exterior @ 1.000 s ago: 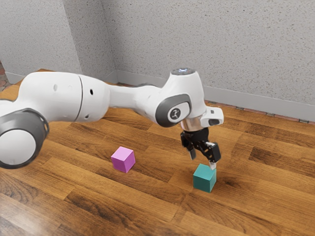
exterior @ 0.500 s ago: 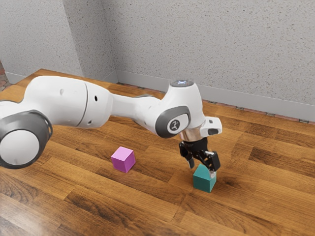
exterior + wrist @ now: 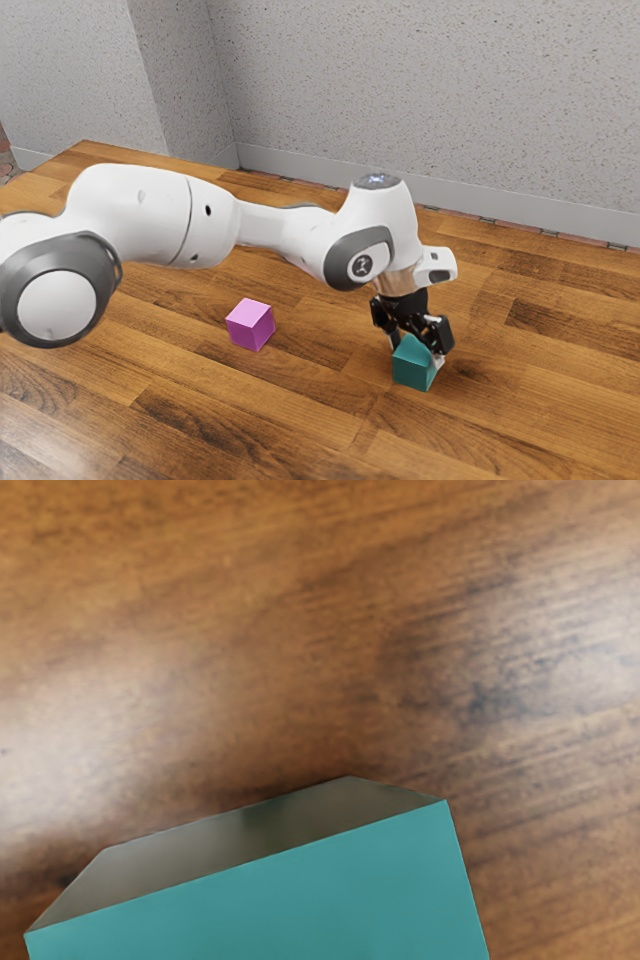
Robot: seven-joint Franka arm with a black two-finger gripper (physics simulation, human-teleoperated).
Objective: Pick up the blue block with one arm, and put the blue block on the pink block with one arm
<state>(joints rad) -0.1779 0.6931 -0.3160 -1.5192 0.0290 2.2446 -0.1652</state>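
Two blocks sit on the wooden desk, and from where I stand the arm is bent down over the one nearer the exterior view's right. That's the blue block, more teal than blue, resting flat on the desk w/ one corner turned toward me. The pink block is well apart from it, toward the exterior view's left, w/ nothing on top.

The end effector is low over the blue block, its two black fingers spread apart and straddling the block's upper part, one on each side. I see no squeeze, so I'd call it open around the block, not clamped. In the wrist view the blue block lies just under the hand, w/ wood grain beyond it.

Handling, my guess: a small rigid cube, prob. light, that won't deform or break. The faces look smooth and matte, so it could slip if the grip is shallow or lands on the edges. The best hold is on two opposite flat faces, approx. mid-height, w/ the pads square to them, not on the corners.

Stage, as I judge it: closing comes next, then the lift and the carry over to the pink block. Its small top leaves little margin for the set-down.
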